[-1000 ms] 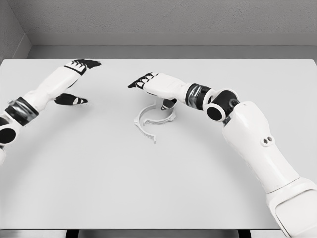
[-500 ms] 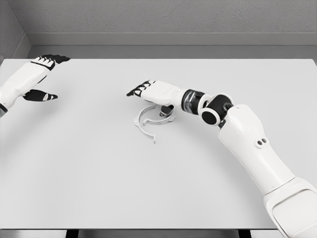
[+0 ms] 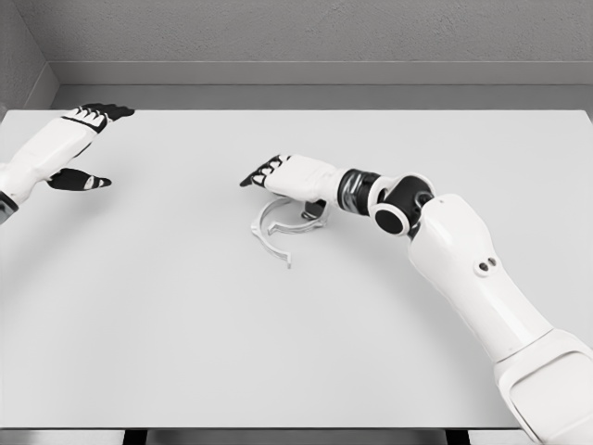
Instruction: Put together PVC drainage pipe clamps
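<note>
A white ring-shaped plastic pipe clamp [image 3: 286, 225] is lying flat on the wide pale grey worktop [image 3: 185, 315], a little toward 12 o'clock from the middle of the surface. The ring is looking open on one side, and a thin straight tab is sticking out from it toward 6 o'clock. The right robot hand [image 3: 289, 176] is hovering over the far edge of this clamp, at its 12 o'clock side, with the palm facing down. Its black-tipped fingers [image 3: 259, 172] are stretching out toward 9 o'clock, loosely apart, and they are not closing around anything; the thumb is hanging down close to the ring at about 2 o'clock of it, but whether it is touching the plastic I cannot tell. The white right arm is reaching in from 4 o'clock across the worktop, with its dark wrist joint just beside the clamp. The left robot hand [image 3: 72, 139] is staying well apart from the clamp, near the 10 o'clock corner of the worktop, with fingers spread and thumb held away, and it is holding nothing.
</note>
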